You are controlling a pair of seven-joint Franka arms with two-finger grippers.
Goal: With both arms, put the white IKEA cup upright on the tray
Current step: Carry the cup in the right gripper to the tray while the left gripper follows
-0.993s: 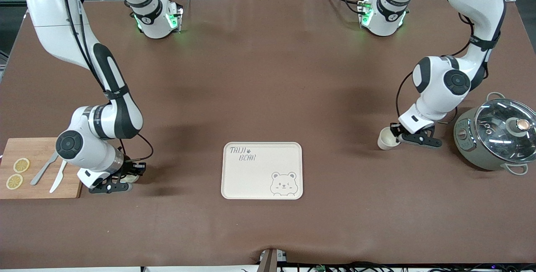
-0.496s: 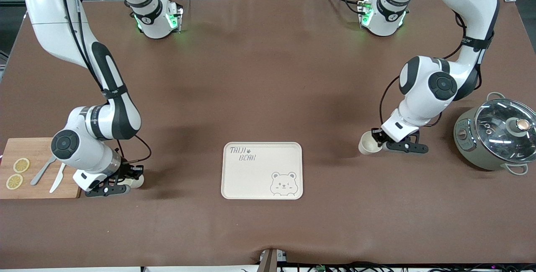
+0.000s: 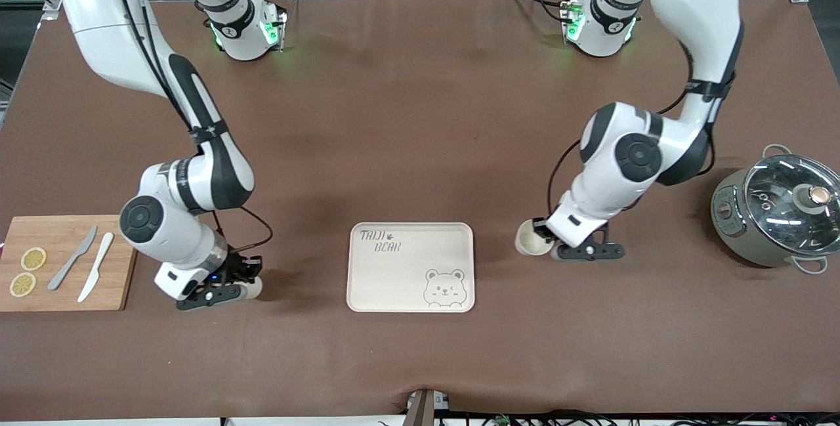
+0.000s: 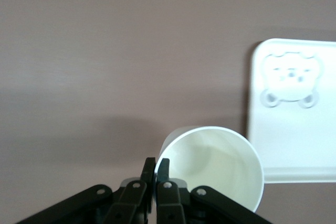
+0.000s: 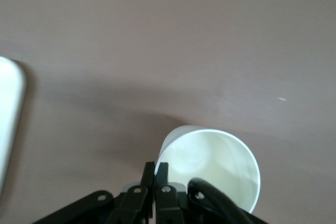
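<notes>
The cream tray (image 3: 394, 281) with "TAIJI BEAR" lettering and a bear face lies flat on the brown table. My left gripper (image 3: 543, 240) is shut on the rim of a white cup (image 3: 529, 243), holding it mouth up low over the table beside the tray, toward the left arm's end. The left wrist view shows its fingers (image 4: 163, 169) pinching the cup wall (image 4: 215, 163), with the tray (image 4: 294, 140) close by. My right gripper (image 3: 244, 283) is shut on a second white cup (image 3: 253, 289) over the table, between the board and the tray. The right wrist view shows this cup (image 5: 212, 166) and the tray's edge (image 5: 9, 108).
A wooden cutting board (image 3: 62, 295) with two lemon slices, a grey knife and a white knife lies at the right arm's end. A grey-green pot with a glass lid (image 3: 781, 209) stands at the left arm's end.
Both arms have moved toward the tray with their cups. The left cup has come away from the pot; the right cup has come away from the cutting board.
</notes>
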